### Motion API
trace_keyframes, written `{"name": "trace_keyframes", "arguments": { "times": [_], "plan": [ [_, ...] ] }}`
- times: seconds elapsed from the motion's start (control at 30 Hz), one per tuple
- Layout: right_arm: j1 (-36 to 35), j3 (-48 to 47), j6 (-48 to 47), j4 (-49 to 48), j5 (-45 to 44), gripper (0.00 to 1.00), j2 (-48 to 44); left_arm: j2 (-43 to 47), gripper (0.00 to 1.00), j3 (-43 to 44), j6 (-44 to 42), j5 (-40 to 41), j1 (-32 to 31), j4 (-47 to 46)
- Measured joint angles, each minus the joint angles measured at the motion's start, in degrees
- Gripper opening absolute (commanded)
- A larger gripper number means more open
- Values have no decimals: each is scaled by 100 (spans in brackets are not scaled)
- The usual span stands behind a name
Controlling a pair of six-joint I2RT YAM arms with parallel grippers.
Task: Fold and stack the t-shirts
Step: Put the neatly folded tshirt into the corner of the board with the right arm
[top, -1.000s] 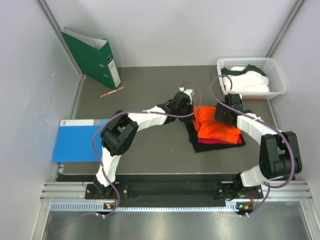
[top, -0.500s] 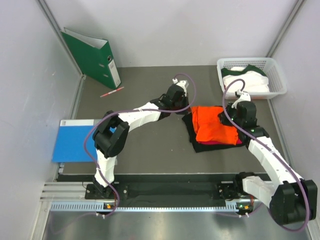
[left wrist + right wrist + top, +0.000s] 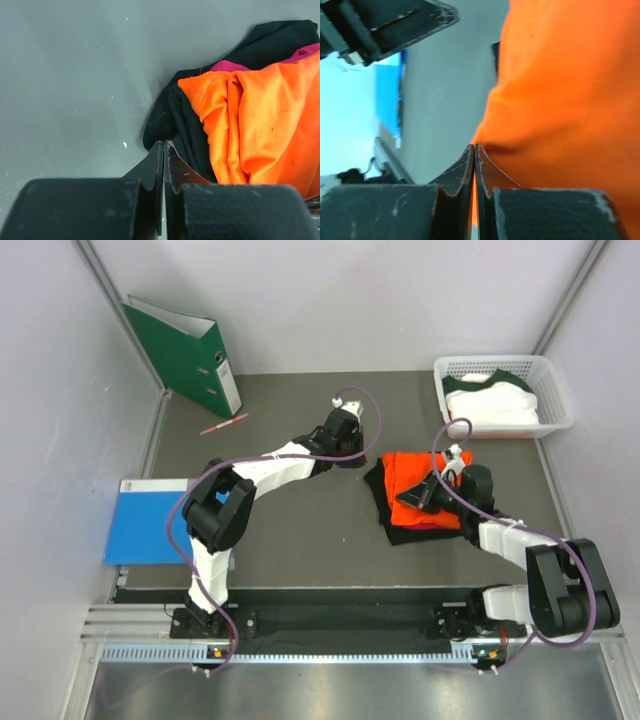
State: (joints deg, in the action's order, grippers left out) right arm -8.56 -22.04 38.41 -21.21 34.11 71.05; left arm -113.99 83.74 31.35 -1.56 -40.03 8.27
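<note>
A bright orange t-shirt [image 3: 405, 472] lies folded on top of a magenta one [image 3: 430, 524] and a black one [image 3: 388, 508], stacked right of the table's middle. In the left wrist view the orange cloth [image 3: 265, 125] covers the magenta [image 3: 230, 65] and black [image 3: 180, 120] layers. My left gripper [image 3: 350, 452] [image 3: 164, 144] is shut and empty just left of the stack's far corner. Low over the orange shirt [image 3: 560, 90], my right gripper [image 3: 425, 495] [image 3: 474, 146] is shut, its tips at the cloth's edge, gripping nothing. A white t-shirt with green trim [image 3: 495, 405] lies in the basket.
The white basket [image 3: 548, 390] stands at the back right. A green ring binder [image 3: 185, 355] leans at the back left with a red pen [image 3: 223, 424] in front of it. A blue folder [image 3: 150, 520] lies at the left edge.
The right gripper let go of the orange shirt, closed, and rose a little over the stack's front. The left gripper drew away from the stack toward the back left.
</note>
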Motion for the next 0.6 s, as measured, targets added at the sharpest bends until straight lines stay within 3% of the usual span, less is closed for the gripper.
{"name": "trace_keyframes", "arguments": {
  "times": [0.27, 0.47, 0.6],
  "plan": [
    [-79, 367, 715, -1357, 627, 0, 826, 0, 0, -2, -13, 15, 26, 17],
    [-85, 629, 929, -1325, 651, 0, 951, -2, 0, -2, -11, 11, 63, 26],
    [-109, 619, 752, -776, 468, 0, 514, -2, 0, 0, -2, -61, 66, 28]
  ]
}}
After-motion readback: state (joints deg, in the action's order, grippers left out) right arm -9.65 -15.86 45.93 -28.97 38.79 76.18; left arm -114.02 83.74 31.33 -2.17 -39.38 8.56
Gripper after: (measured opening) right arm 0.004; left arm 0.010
